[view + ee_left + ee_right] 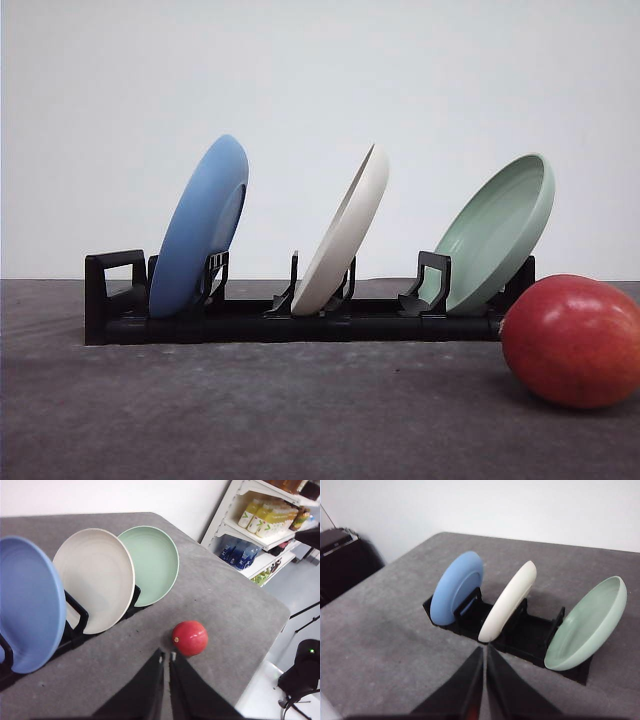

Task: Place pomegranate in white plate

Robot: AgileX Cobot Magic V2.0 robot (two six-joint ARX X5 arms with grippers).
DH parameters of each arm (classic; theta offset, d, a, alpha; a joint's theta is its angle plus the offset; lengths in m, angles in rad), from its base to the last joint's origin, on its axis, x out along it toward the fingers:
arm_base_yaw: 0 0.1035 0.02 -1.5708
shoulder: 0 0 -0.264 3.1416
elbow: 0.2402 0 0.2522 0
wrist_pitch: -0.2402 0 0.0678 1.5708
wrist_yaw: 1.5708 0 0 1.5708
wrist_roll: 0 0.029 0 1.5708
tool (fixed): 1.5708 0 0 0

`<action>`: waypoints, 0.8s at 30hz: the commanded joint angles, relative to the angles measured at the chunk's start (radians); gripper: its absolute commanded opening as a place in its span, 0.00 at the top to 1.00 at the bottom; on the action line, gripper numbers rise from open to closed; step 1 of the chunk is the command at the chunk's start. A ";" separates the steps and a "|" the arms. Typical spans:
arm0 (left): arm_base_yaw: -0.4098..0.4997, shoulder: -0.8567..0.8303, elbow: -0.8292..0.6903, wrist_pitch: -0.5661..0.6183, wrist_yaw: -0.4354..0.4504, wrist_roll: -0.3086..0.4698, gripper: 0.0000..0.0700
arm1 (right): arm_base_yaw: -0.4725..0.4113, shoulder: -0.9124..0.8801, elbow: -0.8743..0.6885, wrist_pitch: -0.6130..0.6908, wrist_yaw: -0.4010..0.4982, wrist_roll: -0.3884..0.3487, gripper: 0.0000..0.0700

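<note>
The pomegranate [571, 341] is a round red fruit lying on the grey table at the right, just in front of the rack's right end. In the left wrist view the pomegranate [190, 638] lies a short way beyond my left gripper [166, 656], whose fingers are shut with nothing between them. The white plate [346, 233] stands on edge in the middle slot of the black rack [110, 300], between a blue and a pale green plate. My right gripper [484, 650] is shut and empty, hovering in front of the white plate [509, 601].
The blue plate [203, 225] leans in the rack's left slot and the pale green plate [497, 229] in its right slot. The table edge [260, 652] drops off beyond the fruit in the left wrist view. Shelves [265, 515] with bottles stand past it.
</note>
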 commanded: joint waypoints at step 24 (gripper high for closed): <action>-0.009 0.001 0.019 0.007 0.003 0.047 0.19 | -0.001 0.003 0.016 -0.011 -0.005 -0.023 0.14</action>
